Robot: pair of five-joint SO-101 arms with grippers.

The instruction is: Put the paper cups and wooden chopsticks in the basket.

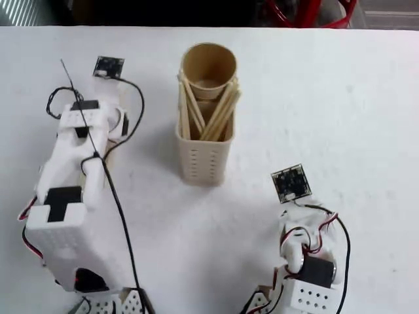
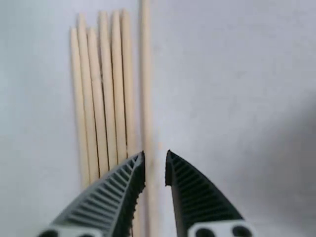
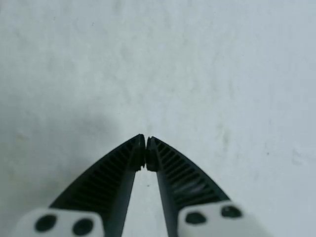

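Left claw: the left gripper stood low over the table, jaws a little apart and astride a single chopstick; whether the pads touched it could not be told
Right claw: the right gripper had its tips together on nothing, over bare table
Grasp advice: probably best to keep the stick centred in the gap and close fully before lifting; stay clear of the bundle of chopsticks just beside it; a grip near the middle should stop the stick tipping
Basket: the basket stood mid-table, between the two arms
Count on table: seven chopsticks; six bunched, one apart
Count in basket: one paper cup rim seen, perhaps a stack; several loaded chopsticks leaning inside, too crossed to count
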